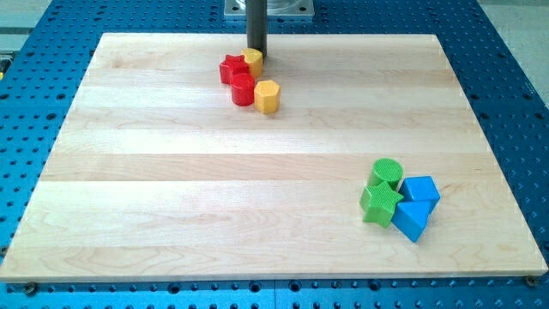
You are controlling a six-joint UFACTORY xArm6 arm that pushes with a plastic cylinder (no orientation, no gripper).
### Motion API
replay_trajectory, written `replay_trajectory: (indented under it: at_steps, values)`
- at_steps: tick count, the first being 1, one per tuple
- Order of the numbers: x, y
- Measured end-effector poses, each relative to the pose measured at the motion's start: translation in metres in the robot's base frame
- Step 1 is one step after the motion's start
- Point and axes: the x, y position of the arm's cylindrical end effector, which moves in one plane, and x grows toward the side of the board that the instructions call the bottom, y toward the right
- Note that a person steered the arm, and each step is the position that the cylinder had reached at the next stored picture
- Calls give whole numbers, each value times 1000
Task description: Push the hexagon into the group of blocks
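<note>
A yellow hexagon block (267, 96) lies near the view's top centre, touching a red cylinder (244, 89) on its left. A red star block (232, 68) sits just above the cylinder, with a small yellow block (253, 61) at its right, partly hiding the rod. My tip (256, 55) rests at the top edge of this cluster, against the small yellow block and above the hexagon. A second group sits at the view's lower right: a green cylinder (387, 174), a green star (380, 203), a blue cube (420, 190) and a blue wedge-like block (411, 219).
The wooden board (171, 197) lies on a blue perforated table (34, 34). The arm's grey base plate (268, 8) shows at the view's top centre.
</note>
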Motion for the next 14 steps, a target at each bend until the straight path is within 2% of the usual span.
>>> replay_trajectory:
  at_steps: [1, 2, 3, 4, 5, 6, 7, 8, 10, 11, 12, 14]
  values:
    - [50, -12]
    - [74, -15]
    - [49, 1]
    - [35, -8]
    - [59, -6]
    - [117, 18]
    - [150, 55]
    - [134, 69]
    - [80, 55]
    - [62, 84]
    - [71, 109]
    - [161, 110]
